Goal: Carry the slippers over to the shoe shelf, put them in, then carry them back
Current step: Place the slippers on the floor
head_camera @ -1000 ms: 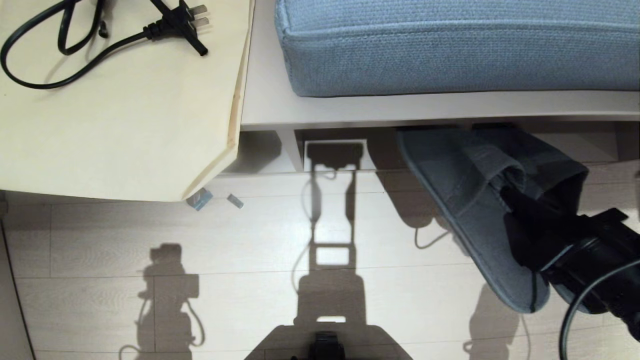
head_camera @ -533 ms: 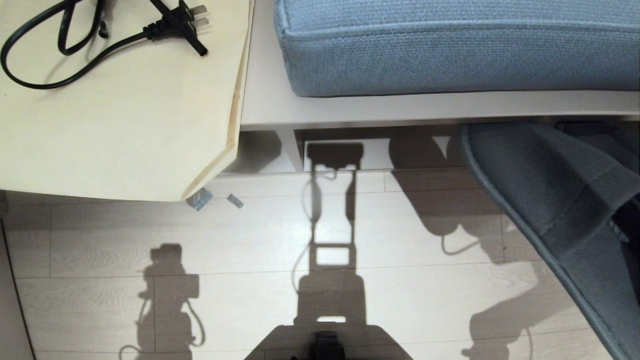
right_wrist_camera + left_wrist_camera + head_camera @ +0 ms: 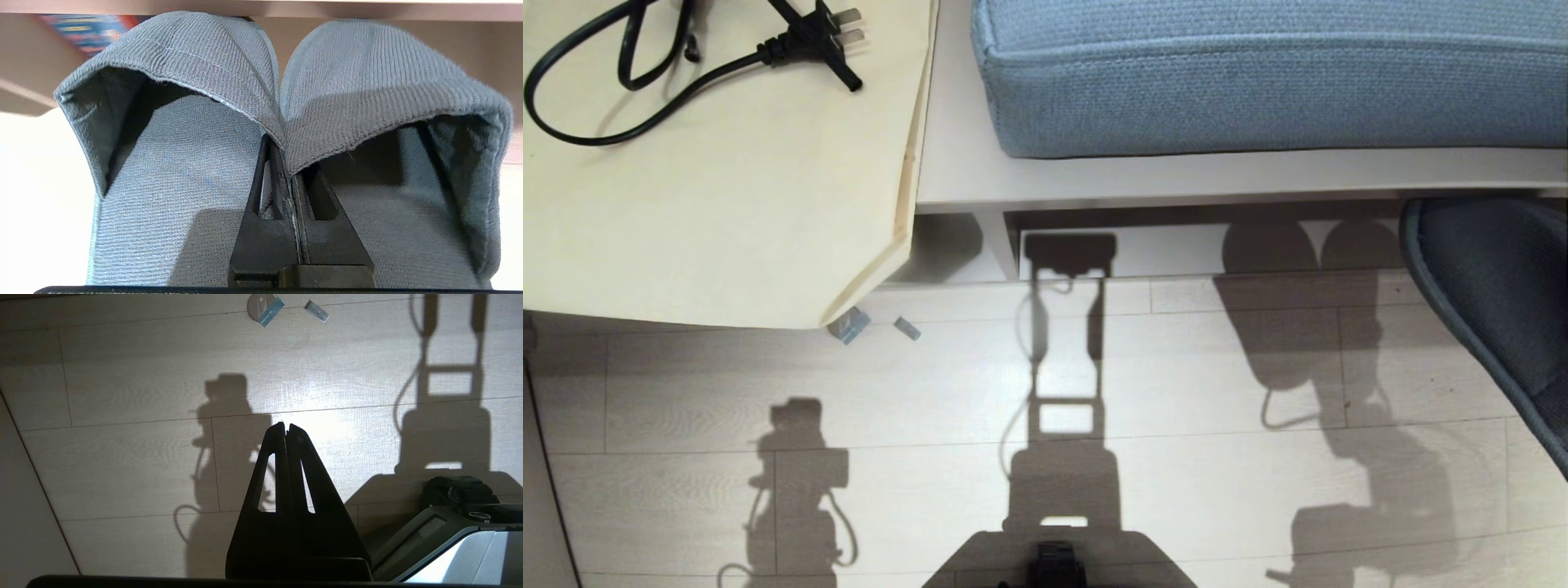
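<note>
The right end effector (image 3: 291, 163) is pinching the slippers (image 3: 282, 102) together by their inner edges, hanging them just outside the shelf (image 3: 1176, 249) opening. Looks like the carrying step; next they're needing steady transport. Left end effector (image 3: 286, 428) is sitting closed, idle.

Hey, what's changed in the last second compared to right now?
The slippers slid right across the head view, out of the shelf, to its right edge. The right gripper has left that view, its fingers still pinching both slippers' inner edges. Left gripper, cord and cushion stayed put.
</note>
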